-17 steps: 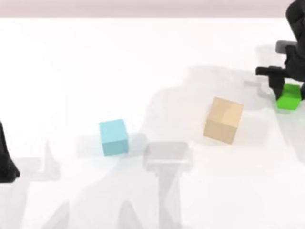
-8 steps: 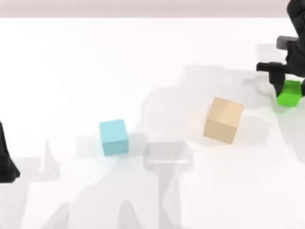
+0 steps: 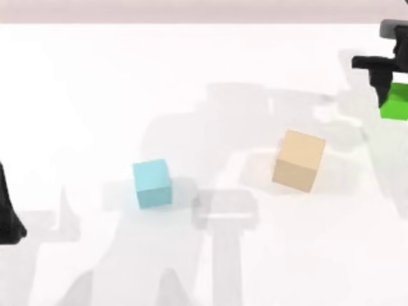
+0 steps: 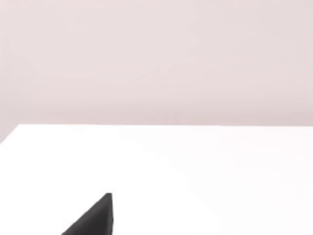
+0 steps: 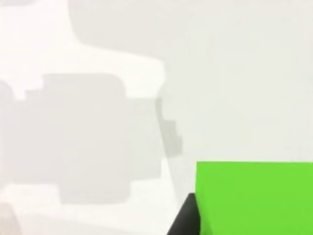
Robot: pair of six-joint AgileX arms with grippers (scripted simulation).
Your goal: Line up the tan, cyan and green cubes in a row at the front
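Green cube point(image 3: 396, 102), the smallest of the three, sits clamped in the right gripper point(image 3: 390, 95) at the table's three o'clock edge, toward two; in the right wrist view it fills the corner as a flat, bright, sharp-edged block point(image 5: 254, 198) with a dark finger point(image 5: 183, 218) pressed against one face. It looks lifted clear of the surface, so I judge the step in hand to be the carry of this cube toward the front row. The next move calls for swinging it down to the six o'clock side of the table and setting it square, leaving room for its neighbours.

Tan cube point(image 3: 299, 160), the largest, rests on the table point(image 3: 191, 76) at about three o'clock from centre, turned slightly askew, matte and plain. Cyan cube point(image 3: 152, 183), mid-sized and pale, stands well apart from it toward eight o'clock. Neither is yet in a line.

Left gripper point(image 3: 7, 217) is parked at the nine o'clock edge; whether its fingers are parted I cannot tell.
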